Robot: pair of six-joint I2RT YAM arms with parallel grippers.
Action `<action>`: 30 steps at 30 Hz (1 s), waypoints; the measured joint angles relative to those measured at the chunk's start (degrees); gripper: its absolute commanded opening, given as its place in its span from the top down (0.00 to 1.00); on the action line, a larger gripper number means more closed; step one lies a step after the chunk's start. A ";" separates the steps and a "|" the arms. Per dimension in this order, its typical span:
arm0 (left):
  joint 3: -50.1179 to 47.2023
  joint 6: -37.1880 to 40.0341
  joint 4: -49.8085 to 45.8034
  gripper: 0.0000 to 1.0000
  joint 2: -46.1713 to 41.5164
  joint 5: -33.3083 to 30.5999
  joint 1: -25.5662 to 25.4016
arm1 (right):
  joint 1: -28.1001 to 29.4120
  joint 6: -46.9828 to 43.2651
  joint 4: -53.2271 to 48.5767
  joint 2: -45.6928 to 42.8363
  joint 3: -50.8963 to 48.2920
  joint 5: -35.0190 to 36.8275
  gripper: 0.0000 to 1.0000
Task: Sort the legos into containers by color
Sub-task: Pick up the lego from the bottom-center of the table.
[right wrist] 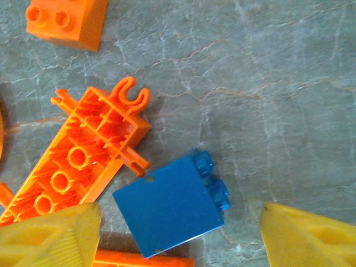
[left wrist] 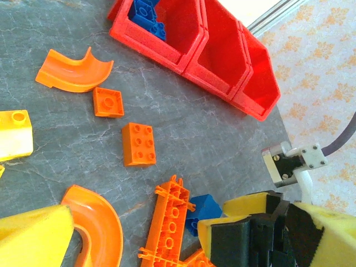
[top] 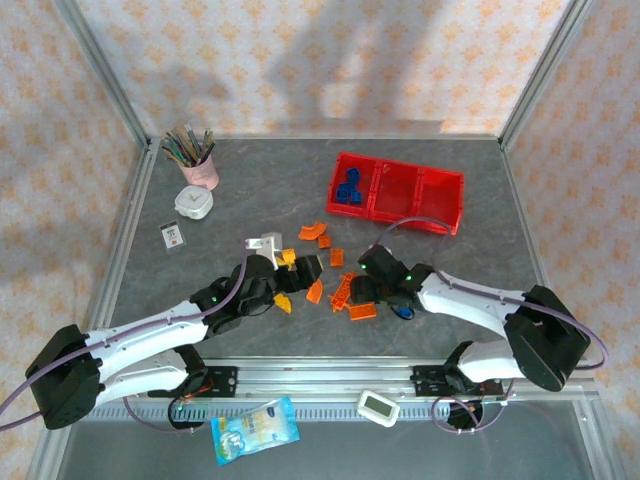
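Note:
The red tray point(top: 443, 208) point(left wrist: 219, 67) lies at the back right, with blue legos point(top: 348, 190) point(left wrist: 146, 14) in its left compartment. Orange and yellow legos are scattered mid-table. In the right wrist view a blue brick point(right wrist: 169, 208) lies on its side between the yellow fingers point(right wrist: 50, 239) of my open right gripper point(right wrist: 181, 245) point(top: 388, 303), touching neither. It rests beside a long orange plate point(right wrist: 78, 161) point(left wrist: 169, 228). My left gripper point(left wrist: 187, 245) point(top: 300, 282) is open over an orange arch point(left wrist: 97, 222) and holds nothing.
Ahead of the left gripper lie an orange 2x3 brick point(left wrist: 138, 143), a small orange square point(left wrist: 108, 102), another orange arch point(left wrist: 72, 69) and a yellow brick point(left wrist: 14, 133). A pink cup of brushes point(top: 198, 160) and a white box point(top: 193, 203) stand at the back left.

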 measured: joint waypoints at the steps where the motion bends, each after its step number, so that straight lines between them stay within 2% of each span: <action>1: -0.02 0.00 0.00 0.01 -0.02 -0.13 0.00 | 0.00 -0.02 0.07 0.22 0.00 -0.20 0.27; 8: -0.04 0.02 -0.37 0.01 -0.39 -0.81 0.00 | 0.00 0.11 -0.20 4.17 0.28 1.73 0.29; 16: -0.04 0.04 -0.76 0.01 -0.50 -0.83 0.00 | -0.31 0.90 -0.31 6.93 3.17 6.16 0.40; 25: -0.07 0.04 -0.81 0.01 -2.12 -1.86 0.00 | -0.33 0.70 -0.28 9.57 4.63 7.02 0.57; 30: -0.09 0.09 -0.81 0.01 -2.38 -2.32 0.00 | -0.55 0.66 -0.55 9.53 5.57 7.50 0.59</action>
